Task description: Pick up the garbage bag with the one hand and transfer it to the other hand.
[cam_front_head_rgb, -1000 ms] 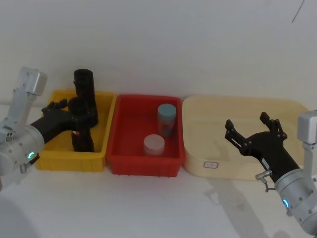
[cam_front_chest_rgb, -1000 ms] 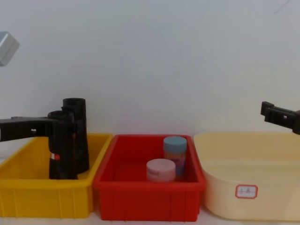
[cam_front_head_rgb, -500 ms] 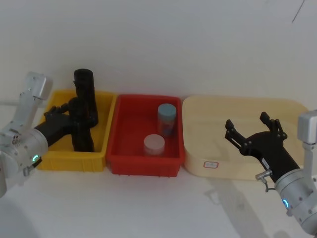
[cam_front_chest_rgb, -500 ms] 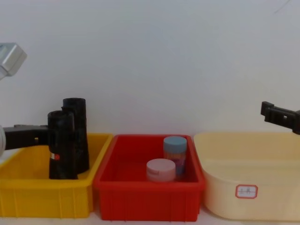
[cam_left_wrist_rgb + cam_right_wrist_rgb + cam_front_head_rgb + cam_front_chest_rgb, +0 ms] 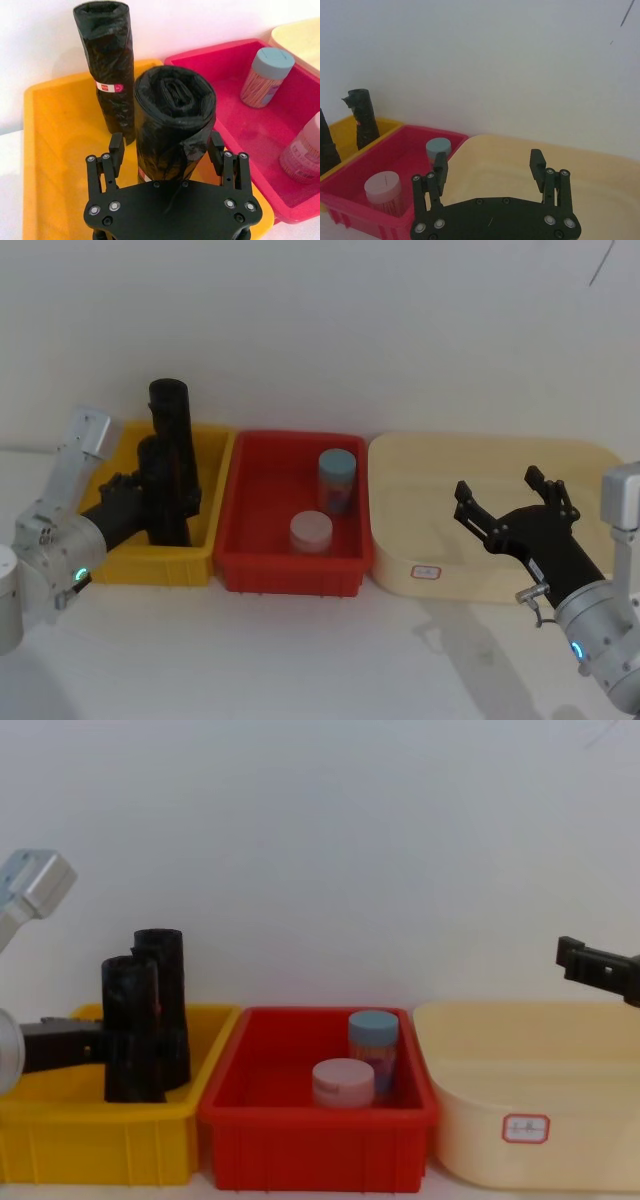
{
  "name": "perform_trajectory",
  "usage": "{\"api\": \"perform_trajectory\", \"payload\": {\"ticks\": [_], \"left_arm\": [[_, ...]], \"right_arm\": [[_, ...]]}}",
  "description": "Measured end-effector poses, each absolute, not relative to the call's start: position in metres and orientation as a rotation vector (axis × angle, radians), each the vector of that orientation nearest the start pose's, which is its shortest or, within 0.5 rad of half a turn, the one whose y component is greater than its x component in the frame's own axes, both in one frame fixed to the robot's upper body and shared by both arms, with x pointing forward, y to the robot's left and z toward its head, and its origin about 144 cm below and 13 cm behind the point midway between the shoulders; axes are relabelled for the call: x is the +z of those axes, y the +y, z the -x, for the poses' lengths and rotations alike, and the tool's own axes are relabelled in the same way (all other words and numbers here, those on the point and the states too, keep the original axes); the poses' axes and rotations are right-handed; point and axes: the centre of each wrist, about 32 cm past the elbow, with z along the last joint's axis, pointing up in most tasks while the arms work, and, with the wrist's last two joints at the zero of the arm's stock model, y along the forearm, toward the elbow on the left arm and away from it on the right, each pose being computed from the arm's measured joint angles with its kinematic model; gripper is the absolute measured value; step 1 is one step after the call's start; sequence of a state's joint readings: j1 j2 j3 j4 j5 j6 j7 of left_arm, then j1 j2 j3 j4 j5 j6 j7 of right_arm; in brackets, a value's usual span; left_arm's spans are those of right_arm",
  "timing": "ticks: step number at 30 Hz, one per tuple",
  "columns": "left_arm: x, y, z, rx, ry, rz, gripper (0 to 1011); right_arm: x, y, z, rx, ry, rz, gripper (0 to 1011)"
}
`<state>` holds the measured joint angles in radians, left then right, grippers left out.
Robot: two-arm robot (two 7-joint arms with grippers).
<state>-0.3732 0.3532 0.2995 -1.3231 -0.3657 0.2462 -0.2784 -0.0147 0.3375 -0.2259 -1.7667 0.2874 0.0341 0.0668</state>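
Note:
Two black rolls stand upright in the yellow bin (image 5: pixel 214 502). The nearer one is the garbage bag (image 5: pixel 168 522) (image 5: pixel 172 120) (image 5: pixel 131 1020), with a red-and-white label low on its side. My left gripper (image 5: pixel 147 502) (image 5: pixel 166 145), on the green-lit arm, is open, with one finger on each side of the bag's lower half. The gap on one side is small and the other finger is close against the plastic. My right gripper (image 5: pixel 498 485) (image 5: pixel 488 159), on the blue-lit arm, hangs open and holds nothing above the cream tub (image 5: pixel 430 490).
The second black roll (image 5: pixel 170 420) (image 5: pixel 107 65) stands just behind the bag, almost touching it. A red bin (image 5: pixel 290 575) between the yellow bin and the tub holds a blue-lidded jar (image 5: pixel 337 480) and a pink-lidded jar (image 5: pixel 311 532). A white wall runs behind the bins.
My left gripper has dropped lower along the garbage bag and drawn back a little toward me. The bag has stayed in place, and the right arm has not moved.

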Motion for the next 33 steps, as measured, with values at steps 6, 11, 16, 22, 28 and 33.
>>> {"api": "perform_trajectory", "payload": {"ticks": [6,11,16,22,28,33], "left_arm": [[1.1857,0.269,-0.5535,1.114,0.122,-0.217,1002],[1.1837,0.2682,-0.5535,1.118,0.116,-0.224,1001],[1.1826,0.2679,-0.5536,1.12,0.112,-0.227,962],[1.1814,0.2676,-0.5535,1.123,0.11,-0.23,829],[1.1805,0.2674,-0.5533,1.124,0.109,-0.233,644],[1.1801,0.2672,-0.5533,1.124,0.108,-0.234,507]], "right_arm": [[1.1887,-0.2371,-0.4433,-1.229,-0.075,-0.026,1000],[1.1887,-0.2371,-0.4433,-1.229,-0.075,-0.026,1001],[1.1887,-0.2371,-0.4433,-1.23,-0.075,-0.026,1001],[1.1887,-0.2371,-0.4433,-1.229,-0.075,-0.026,1000],[1.1887,-0.2371,-0.4433,-1.23,-0.075,-0.026,1001],[1.1888,-0.2371,-0.4435,-1.229,-0.075,-0.026,1001]]}}
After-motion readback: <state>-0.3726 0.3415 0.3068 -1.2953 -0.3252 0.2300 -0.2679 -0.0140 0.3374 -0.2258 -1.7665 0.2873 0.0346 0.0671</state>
